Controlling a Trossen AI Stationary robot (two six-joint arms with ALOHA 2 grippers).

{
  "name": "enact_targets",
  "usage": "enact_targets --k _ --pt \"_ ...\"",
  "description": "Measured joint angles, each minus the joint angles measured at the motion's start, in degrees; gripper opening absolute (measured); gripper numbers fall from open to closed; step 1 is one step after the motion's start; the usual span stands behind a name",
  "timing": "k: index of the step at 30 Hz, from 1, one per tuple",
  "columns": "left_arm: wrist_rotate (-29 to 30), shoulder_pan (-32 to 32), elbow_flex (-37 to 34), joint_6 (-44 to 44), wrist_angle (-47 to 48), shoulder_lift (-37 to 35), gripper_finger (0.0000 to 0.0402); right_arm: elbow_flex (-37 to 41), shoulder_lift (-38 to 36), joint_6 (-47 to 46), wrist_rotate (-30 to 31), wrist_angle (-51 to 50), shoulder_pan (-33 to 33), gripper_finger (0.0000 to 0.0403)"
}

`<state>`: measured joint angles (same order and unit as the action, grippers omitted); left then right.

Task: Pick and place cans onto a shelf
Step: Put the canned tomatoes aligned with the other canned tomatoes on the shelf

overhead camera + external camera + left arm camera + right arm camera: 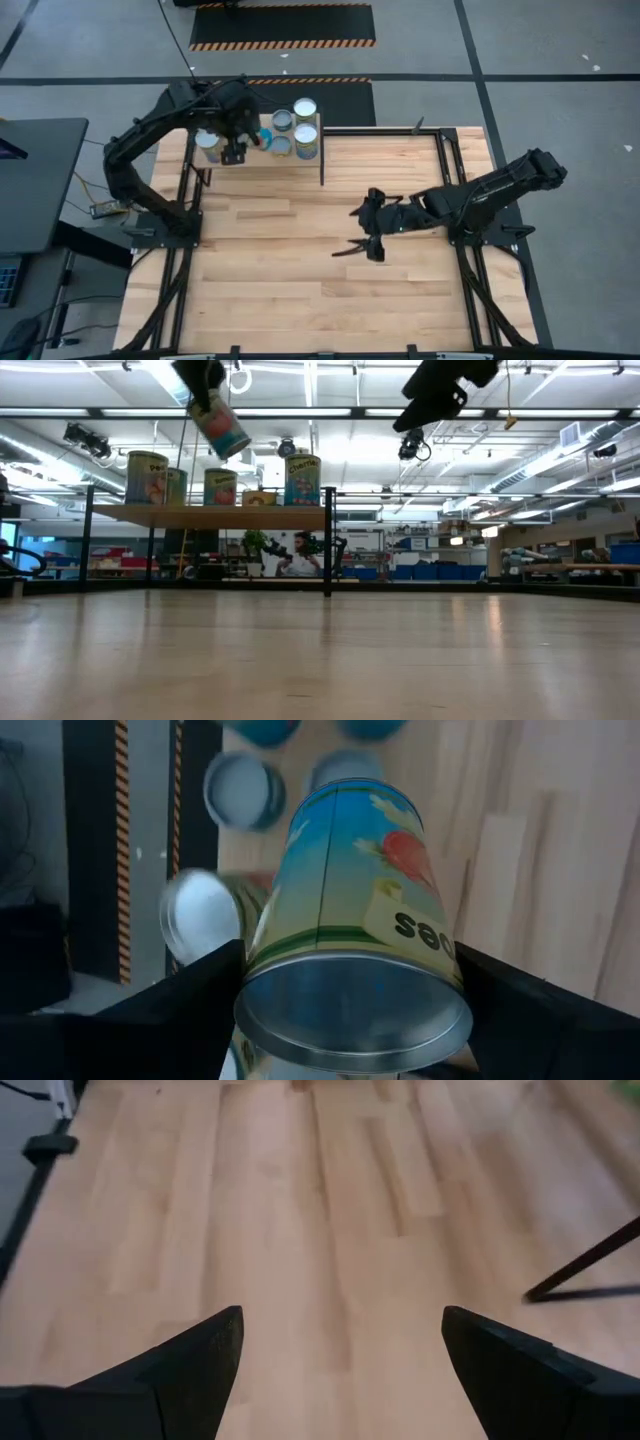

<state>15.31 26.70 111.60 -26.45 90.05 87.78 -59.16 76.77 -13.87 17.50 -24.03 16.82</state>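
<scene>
Left gripper (345,995) above the shelf (210,516), jaws clamped on a tilted can (352,935), other cans (303,480) standing below. Right gripper (340,1370) over the bare surface (300,1230), jaws spread wide, empty.

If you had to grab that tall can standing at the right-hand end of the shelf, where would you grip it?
On its curved sides, about mid-height. That can stands upright on the shelf, and in the high view it sits at the open end, so fingers would probably fit best from above, straddling its round top. Its neighbours stand close, so keep clear of them.
</scene>
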Motion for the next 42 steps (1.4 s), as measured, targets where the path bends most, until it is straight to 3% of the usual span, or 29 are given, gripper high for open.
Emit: enact_targets --k 5,12,19,42 --pt "-0.1 2.3 -9.2 -0.6 0.0 -3.8 0.0316 0.0 -1.1 5.1 -0.1 0.4 -4.3 0.0349" --pt "4.4 0.7 -18.4 -3.5 0.0 -4.4 0.0317 0.0 -1.1 7.7 -0.1 0.4 -8.1 0.0349" --pt "9.8 0.4 -21.2 -4.0 0.0 -3.8 0.0321 0.0 -1.1 10.0 -1.1 0.4 -8.4 0.0349" --pt "9.5 -0.2 -22.1 -4.2 -3.3 -3.8 0.0334 0.0 -1.0 10.7 -1.1 1.8 -8.4 0.0349"
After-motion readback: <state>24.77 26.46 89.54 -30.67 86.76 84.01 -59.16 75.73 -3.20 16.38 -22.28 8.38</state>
